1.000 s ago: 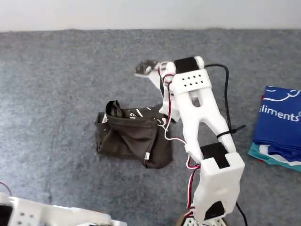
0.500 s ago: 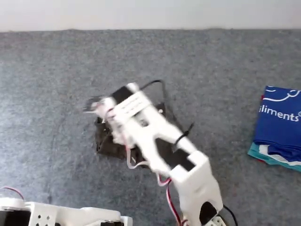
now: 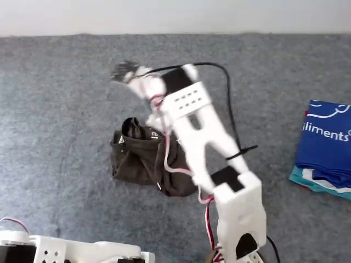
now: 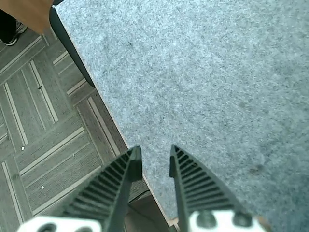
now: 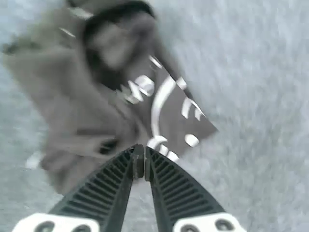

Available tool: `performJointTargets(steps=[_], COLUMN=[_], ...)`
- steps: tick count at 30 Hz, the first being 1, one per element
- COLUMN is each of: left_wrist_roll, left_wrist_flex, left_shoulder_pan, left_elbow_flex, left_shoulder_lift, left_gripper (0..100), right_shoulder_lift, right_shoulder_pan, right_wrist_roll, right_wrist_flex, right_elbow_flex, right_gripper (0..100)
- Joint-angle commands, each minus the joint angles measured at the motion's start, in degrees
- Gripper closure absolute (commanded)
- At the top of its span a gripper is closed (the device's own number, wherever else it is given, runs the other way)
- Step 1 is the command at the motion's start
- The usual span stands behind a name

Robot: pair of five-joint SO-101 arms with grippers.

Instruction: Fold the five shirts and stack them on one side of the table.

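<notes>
1. Right arm point(image 3: 219, 159): I see it stretched from the near edge of the grey tabletop point(image 3: 66, 98) out across the middle, passing over the dark brown shirt point(image 3: 143, 159).
2. Right claw point(image 3: 125, 71): in the high view it sits over that shirt. In the right wrist view its fingertips are pressed together with nothing between them, and the shirt lies under it (that view is blurred, so I cannot make out the fine detail of the cloth).
3. Dark brown shirt: it lies crumpled near the centre of the tabletop, not folded, with its collar opening toward the far side and white print showing on one panel.
4. Stack: a folded blue shirt point(image 3: 323, 145) rests on top of a folded teal shirt point(image 3: 307, 183) at the right-hand edge of the high view, well apart from the dark brown shirt.
5. Left arm point(image 3: 60, 252): its white body shows at the near left corner of the high view.
6. Left claw point(image 4: 153, 159): its fingers are slightly spread and hold nothing. It hangs over the edge of the tabletop, with the patterned floor point(image 4: 43, 140) below on one side.
</notes>
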Motion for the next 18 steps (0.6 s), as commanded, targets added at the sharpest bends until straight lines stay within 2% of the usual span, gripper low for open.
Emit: performJointTargets(steps=[1,4,7,14,18], left_wrist_roll=[0.4,0.4,0.4,0.4,0.4], left_wrist_flex=[-0.7,-0.7,-0.7,-0.7,-0.7], left_shoulder_pan=[0.1,0.1,0.1,0.1,0.1], left_elbow_flex=[0.0,0.0,0.0,0.0,0.0], left_shoulder_lift=[-0.4,-0.4,-0.4,-0.4,-0.4], left_gripper=[89,89,89,89,89], right_shoulder_lift=[3.9,9.2,11.9,13.4,8.7], right_shoulder_pan=[6.5,8.1,4.5,-14.6,-22.5], right_wrist_roll=[3.2,3.1,1.7,-4.0,-6.9], right_wrist_flex=[2.2,2.2,2.3,2.2,2.3], right_elbow_flex=[-2.1,-2.1,-2.1,-3.8,-7.5], right_gripper=[98.7,98.7,98.7,98.8,98.8])
